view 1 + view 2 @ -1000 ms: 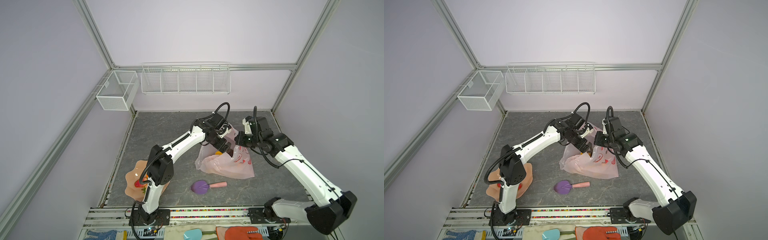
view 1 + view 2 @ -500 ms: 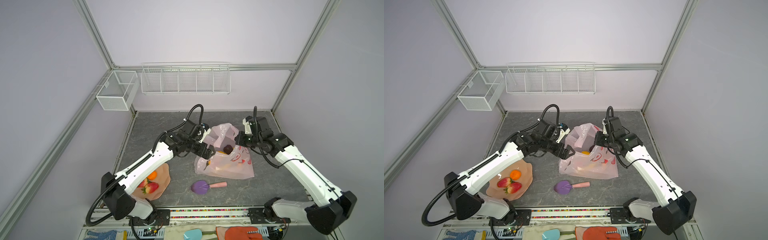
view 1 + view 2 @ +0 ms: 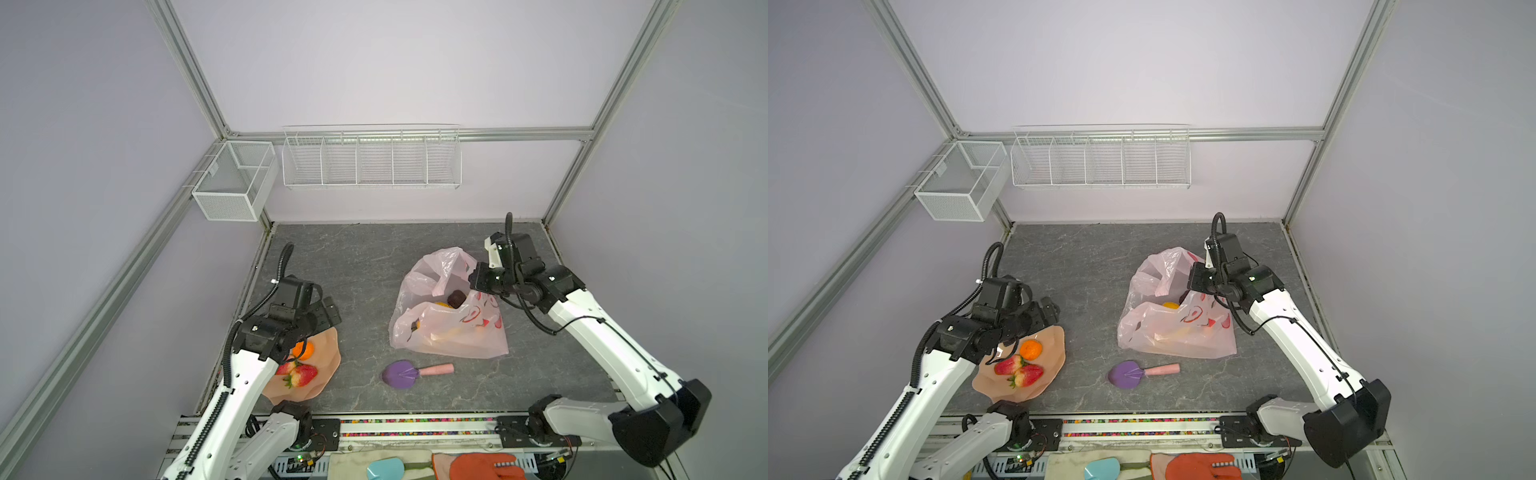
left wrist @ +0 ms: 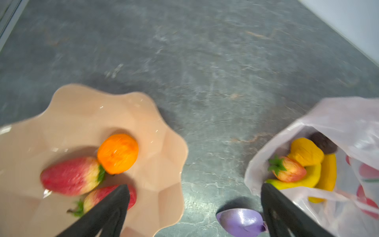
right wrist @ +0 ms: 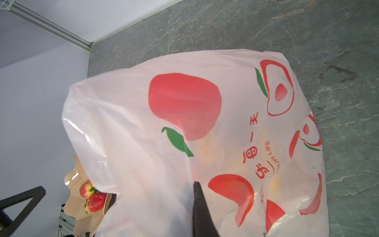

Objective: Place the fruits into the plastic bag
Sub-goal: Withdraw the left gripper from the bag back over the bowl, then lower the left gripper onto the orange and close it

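My right gripper [image 5: 195,190] clenched on the plastic bag [image 3: 453,332] rim, mouth lifted open, bananas [image 4: 328,172] and maroon ball [image 3: 456,297] inside, left gripper [image 4: 193,187] spread wide, empty, above the bowl [image 3: 330,353], strawberries [image 3: 1007,365] and orange [image 3: 1030,349] lying there

I'm running a lab test cell: aluminium frame [image 3: 519,135], lilac walls [image 3: 395,62], wire racks [image 3: 371,160], a grey marbled surface [image 3: 353,257], robot arms [image 3: 602,340] mounted on a rail [image 3: 415,428].

Lilac walls [image 3: 374,62] with wire baskets [image 3: 371,160] surround a grey marbled tabletop [image 3: 353,257].
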